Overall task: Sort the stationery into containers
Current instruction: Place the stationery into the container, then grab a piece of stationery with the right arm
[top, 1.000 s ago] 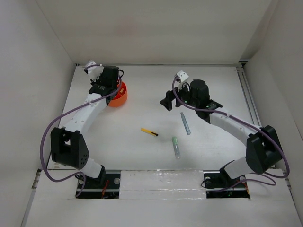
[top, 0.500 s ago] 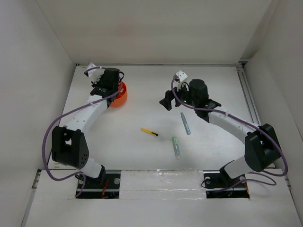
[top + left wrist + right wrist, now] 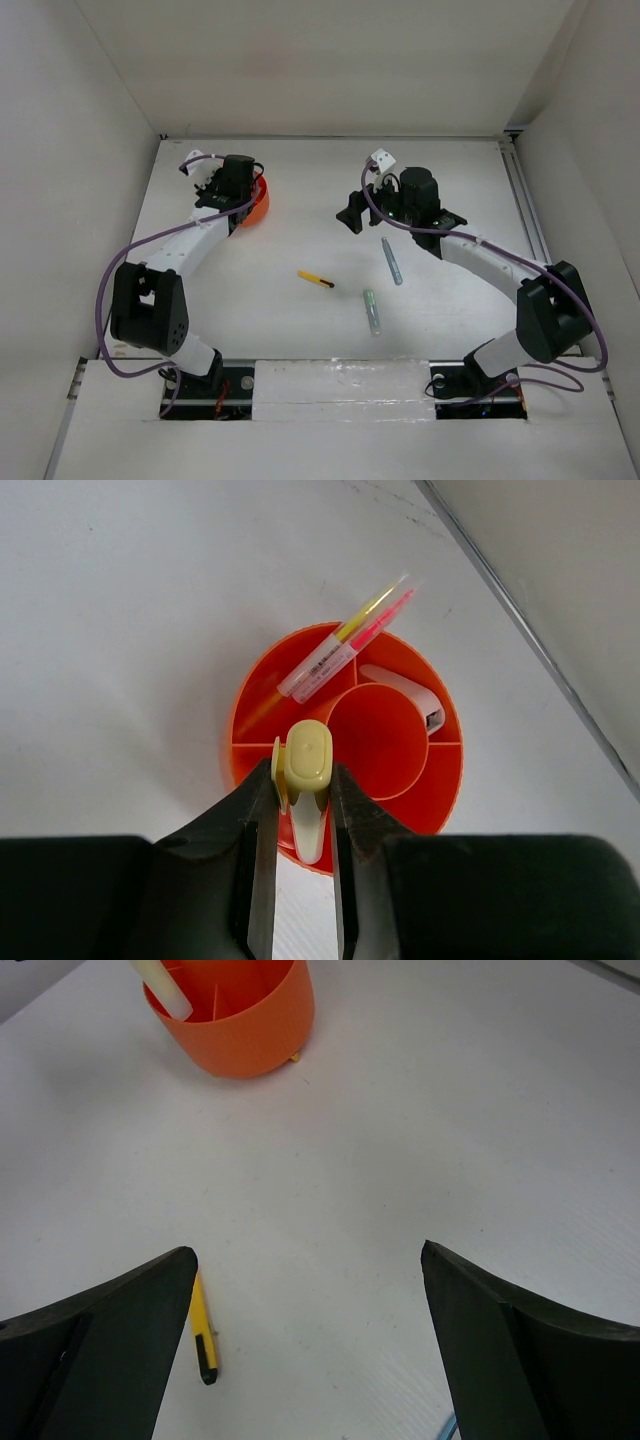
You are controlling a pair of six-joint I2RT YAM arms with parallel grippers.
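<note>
My left gripper (image 3: pixel 303 780) is shut on a pale yellow marker (image 3: pixel 308 770) and holds it upright over the near side of the orange cup (image 3: pixel 440 790). The cup holds a pink and a yellow pen (image 3: pixel 350 640) leaning on its far rim, and a white eraser (image 3: pixel 405 690). In the top view the left gripper (image 3: pixel 228 185) is over the cup (image 3: pixel 257 205) at the far left. My right gripper (image 3: pixel 305 1252) is open and empty above the table. A yellow-black pen (image 3: pixel 316 280), a grey-blue pen (image 3: pixel 391 261) and a pale green marker (image 3: pixel 372 312) lie on the table.
The right wrist view shows the cup (image 3: pixel 235 1015) far off at the upper left, the yellow-black pen (image 3: pixel 203 1335) beside my left finger, and the grey-blue pen's tip (image 3: pixel 450 1427) at the bottom edge. White walls enclose the table on the far, left and right sides.
My left gripper has come down a little over the orange cup with the pale yellow marker in it. The right arm and the pens on the table have not moved.
</note>
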